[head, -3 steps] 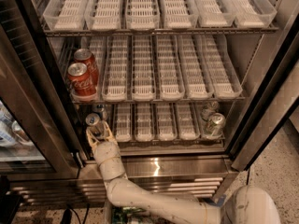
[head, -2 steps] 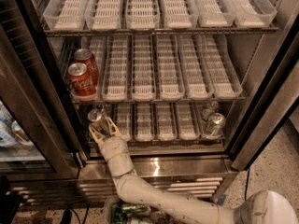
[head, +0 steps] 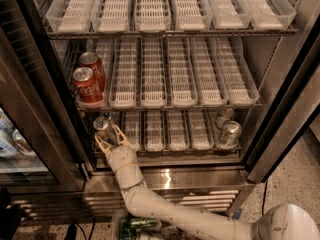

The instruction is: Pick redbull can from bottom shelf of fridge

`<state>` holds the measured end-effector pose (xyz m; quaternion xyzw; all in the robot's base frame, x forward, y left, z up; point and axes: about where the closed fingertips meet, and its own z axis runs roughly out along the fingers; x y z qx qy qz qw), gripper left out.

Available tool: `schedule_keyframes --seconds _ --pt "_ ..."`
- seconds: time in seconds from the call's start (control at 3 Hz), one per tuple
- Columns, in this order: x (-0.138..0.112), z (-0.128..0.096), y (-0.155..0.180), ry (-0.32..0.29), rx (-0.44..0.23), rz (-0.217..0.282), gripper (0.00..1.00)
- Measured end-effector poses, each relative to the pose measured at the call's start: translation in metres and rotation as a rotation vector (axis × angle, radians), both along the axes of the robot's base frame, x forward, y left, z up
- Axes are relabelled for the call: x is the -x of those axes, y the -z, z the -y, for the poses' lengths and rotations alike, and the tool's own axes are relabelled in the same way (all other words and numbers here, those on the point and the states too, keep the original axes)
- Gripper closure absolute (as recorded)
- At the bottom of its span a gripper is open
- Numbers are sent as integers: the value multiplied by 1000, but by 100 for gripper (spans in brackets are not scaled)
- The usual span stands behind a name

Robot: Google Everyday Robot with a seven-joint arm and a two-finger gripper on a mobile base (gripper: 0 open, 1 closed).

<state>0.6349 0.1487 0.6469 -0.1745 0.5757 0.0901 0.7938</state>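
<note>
The fridge [head: 165,179] stands open in the camera view. A slim redbull can [head: 102,123] with a shiny silver top is at the far left of the bottom shelf [head: 172,134]; a second one stands just behind it. My gripper [head: 111,138] reaches over the steel sill into that left lane. Its tan fingers [head: 120,134] are spread in a V right at the can's front and lower right side. The jaws are closed on the can. The white arm runs down to the lower right.
Two red Coca-Cola cans [head: 86,84] stand on the left of the middle shelf, right above the gripper. Two fatter silver-grey cans [head: 230,132] stand at the bottom shelf's right end. Dark door frames flank both sides [head: 285,114]. A green object [head: 135,224] lies under the arm.
The gripper has moved slightly up and to the right in the bottom shelf's left lane, holding the redbull can. The can has moved with it.
</note>
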Motion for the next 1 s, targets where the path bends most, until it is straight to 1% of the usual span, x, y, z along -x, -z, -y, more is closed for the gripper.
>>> schedule_keyframes --seconds 0.33,0.67,1.0 --pt "16 6 -1 -35 -9 -23 100" --pt "44 24 1 -54 8 -56 100" --pt "74 41 -5 -86 45 -81 100"
